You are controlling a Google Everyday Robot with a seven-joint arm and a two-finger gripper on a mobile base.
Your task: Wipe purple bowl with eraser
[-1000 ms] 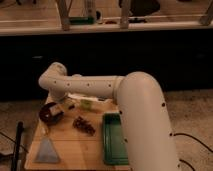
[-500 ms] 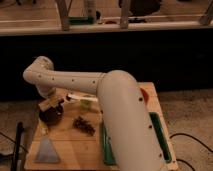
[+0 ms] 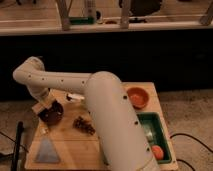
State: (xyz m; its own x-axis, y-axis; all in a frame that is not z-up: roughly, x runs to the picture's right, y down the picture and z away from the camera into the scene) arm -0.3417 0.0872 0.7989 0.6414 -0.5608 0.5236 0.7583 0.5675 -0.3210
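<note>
The purple bowl [image 3: 52,115] sits at the left of the wooden table [image 3: 70,145]. My arm reaches from the lower right across the table and bends down at the far left. My gripper [image 3: 45,103] is at the bowl's upper-left rim. It is shut. The arm's wrist hides much of the gripper.
A bright orange bowl [image 3: 136,96] stands at the table's back right. A green tray [image 3: 161,131] at the right holds an orange object [image 3: 157,152]. A blue-grey triangular cloth [image 3: 46,150] lies front left. A brown cluster [image 3: 84,125] and a small white item [image 3: 75,96] lie mid-table.
The arm's elbow has swung further left and the forearm has moved with it. The gripper has moved left with the arm.
</note>
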